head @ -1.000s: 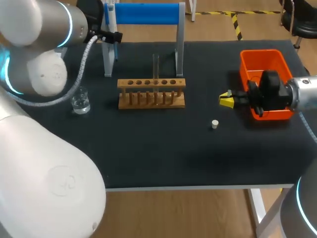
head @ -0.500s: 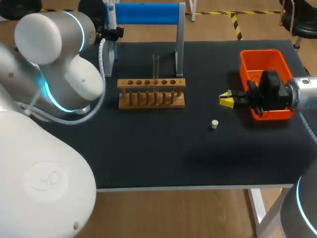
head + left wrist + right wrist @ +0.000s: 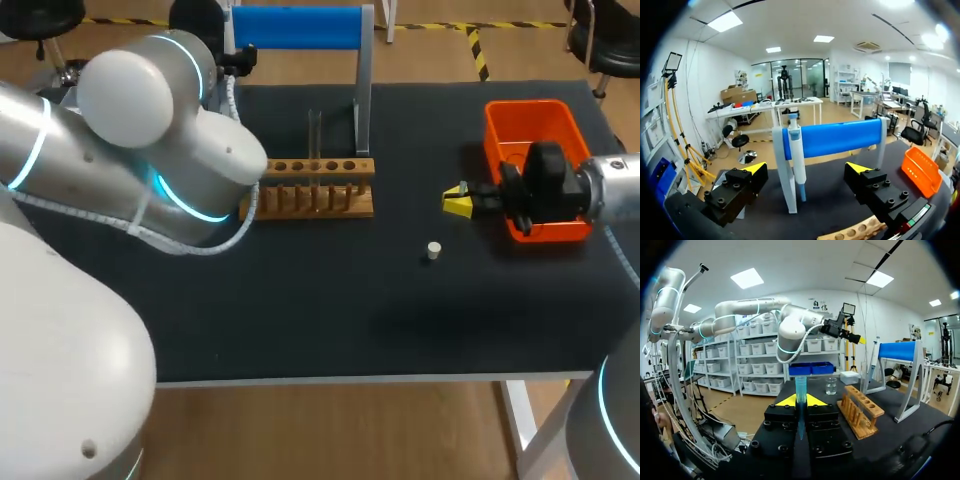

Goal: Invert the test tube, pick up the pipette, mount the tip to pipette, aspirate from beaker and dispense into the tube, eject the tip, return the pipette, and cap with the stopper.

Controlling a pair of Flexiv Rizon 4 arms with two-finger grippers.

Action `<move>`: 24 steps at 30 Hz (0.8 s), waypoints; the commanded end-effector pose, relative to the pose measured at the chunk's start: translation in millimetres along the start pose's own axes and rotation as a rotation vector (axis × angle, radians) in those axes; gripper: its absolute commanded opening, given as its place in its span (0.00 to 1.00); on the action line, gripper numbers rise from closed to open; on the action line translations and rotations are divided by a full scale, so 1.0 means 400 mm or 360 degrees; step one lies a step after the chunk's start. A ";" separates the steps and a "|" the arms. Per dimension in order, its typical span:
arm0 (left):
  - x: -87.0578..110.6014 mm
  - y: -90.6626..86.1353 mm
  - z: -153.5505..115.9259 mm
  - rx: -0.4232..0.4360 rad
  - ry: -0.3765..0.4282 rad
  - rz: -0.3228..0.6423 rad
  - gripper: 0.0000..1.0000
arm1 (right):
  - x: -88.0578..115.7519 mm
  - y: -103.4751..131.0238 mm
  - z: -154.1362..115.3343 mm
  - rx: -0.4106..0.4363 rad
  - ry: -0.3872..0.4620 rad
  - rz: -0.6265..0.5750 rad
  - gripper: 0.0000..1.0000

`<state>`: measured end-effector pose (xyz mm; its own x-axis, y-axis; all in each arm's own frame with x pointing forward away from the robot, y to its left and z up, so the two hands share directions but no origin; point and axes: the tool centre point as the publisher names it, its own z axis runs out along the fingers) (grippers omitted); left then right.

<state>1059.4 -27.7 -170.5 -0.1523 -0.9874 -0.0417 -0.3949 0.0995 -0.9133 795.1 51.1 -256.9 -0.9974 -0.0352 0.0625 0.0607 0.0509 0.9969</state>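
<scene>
- Black tabletop [image 3: 330, 320] before you carries the wooden rack [image 3: 330, 190], the test tube [image 3: 315, 128] standing in it, and the stopper [image 3: 433, 250] lying apart from it.
- Your left gripper [image 3: 806, 169] is spread wide, facing the pipette [image 3: 795, 150] that hangs on the blue stand [image 3: 840, 137].
- Your right gripper [image 3: 801, 401] pinches the blue tip [image 3: 800, 387].

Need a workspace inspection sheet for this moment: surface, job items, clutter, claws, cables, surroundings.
Surface: black table.
Job's things: test tube upright in wooden rack; pipette hanging on blue stand; beaker on table; stopper loose on table; orange bin at right edge.
Clutter: nothing seen.
Claws: left claw open, facing pipette; right claw shut on pipette tip.
Cables: white hose loops along left arm.
Surroundings: stools, shelves and other workbenches beyond the table.
</scene>
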 end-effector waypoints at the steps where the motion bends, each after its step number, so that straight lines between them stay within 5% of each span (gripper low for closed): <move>1: 0.011 0.006 0.032 0.0042 -0.0035 -0.0042 1.00 | 0.001 0.000 0.000 0.0001 -0.0001 -0.0001 0.00; 24: -0.011 -0.012 0.136 0.0146 -0.0013 -0.0166 1.00 | 0.001 0.000 0.000 0.0001 -0.0001 -0.0001 0.00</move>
<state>1105.2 -30.1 -184.1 -0.1061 -0.9930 0.0528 -0.3299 -0.0150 -0.9439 795.1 51.1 -256.9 -0.9974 -0.0352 0.0625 0.0607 0.0509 0.9969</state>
